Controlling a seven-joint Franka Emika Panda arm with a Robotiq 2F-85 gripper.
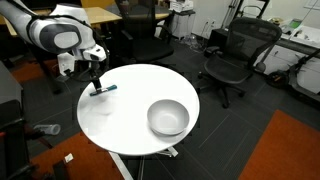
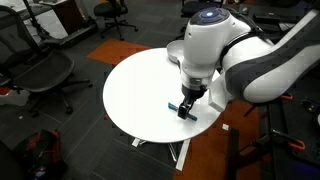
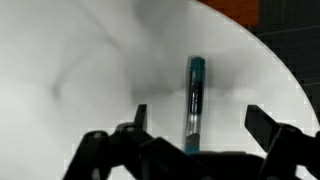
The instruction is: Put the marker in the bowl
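Observation:
The marker [image 3: 194, 102], dark blue with teal ends, lies flat on the white round table [image 1: 130, 125]. It also shows in both exterior views [image 1: 105, 89] [image 2: 175, 107] near the table's edge. My gripper [image 3: 197, 118] is open and hovers just above the marker, one finger on each side of it, not touching; it shows in both exterior views [image 1: 97, 82] [image 2: 187, 104]. The white bowl [image 1: 168, 118] stands empty on the opposite side of the table; in the exterior view from behind the arm it is partly hidden.
Black office chairs [image 1: 235, 55] [image 2: 40, 72] stand around the table on dark carpet. Desks and more chairs [image 1: 140, 25] lie farther back. An orange floor patch [image 1: 290, 150] is beside the table.

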